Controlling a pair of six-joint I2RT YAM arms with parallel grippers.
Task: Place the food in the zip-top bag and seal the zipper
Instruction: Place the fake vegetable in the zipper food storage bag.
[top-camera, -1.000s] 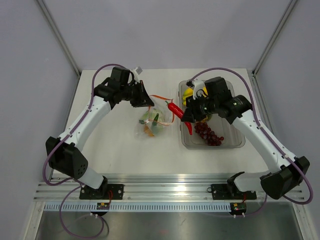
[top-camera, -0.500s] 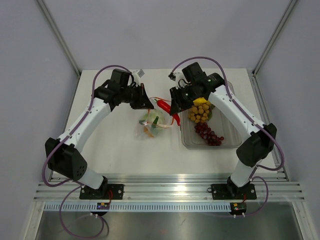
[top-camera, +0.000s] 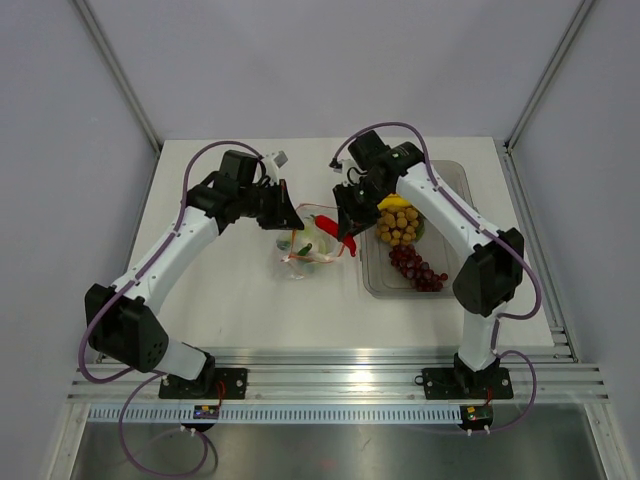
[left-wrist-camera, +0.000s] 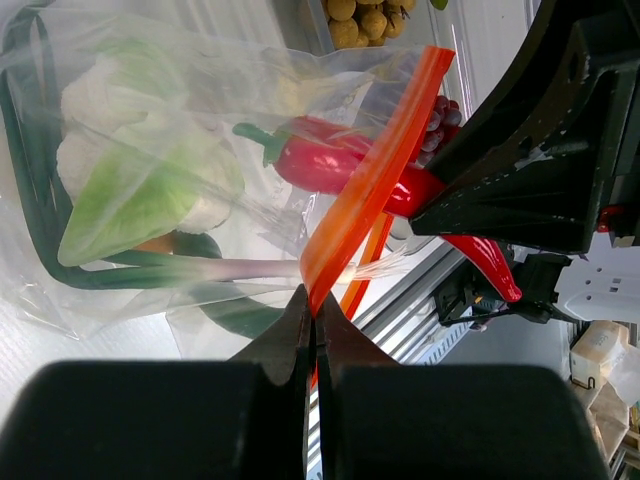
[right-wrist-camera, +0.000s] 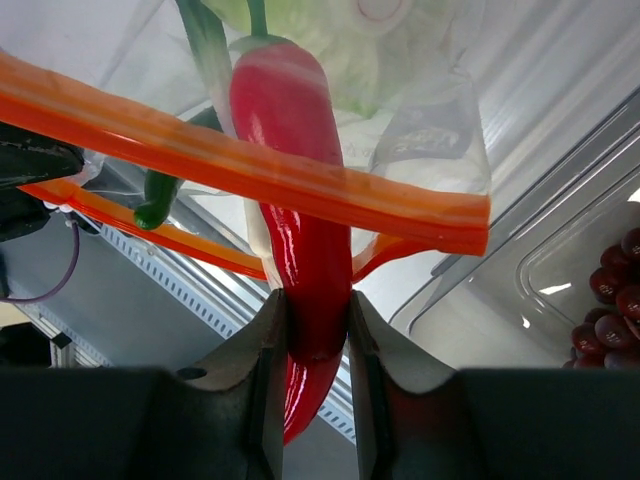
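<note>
Left gripper (left-wrist-camera: 312, 305) pinched shut on zipper (left-wrist-camera: 372, 175), holding zip-top bag (top-camera: 312, 252) mouth open, table centre. Right gripper (right-wrist-camera: 310, 325) clamped on red chilli (right-wrist-camera: 290, 180), moved left from tub (top-camera: 460, 282); stem end now inside mouth. Release likely next.

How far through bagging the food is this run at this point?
Done: white bulb and green vegetables sit inside the zip-top bag. In hand: left gripper pinches the zipper, right gripper holds the red chilli partway through the mouth. Left: brown ball cluster, grapes and bananas in the tub, then sealing.
</note>
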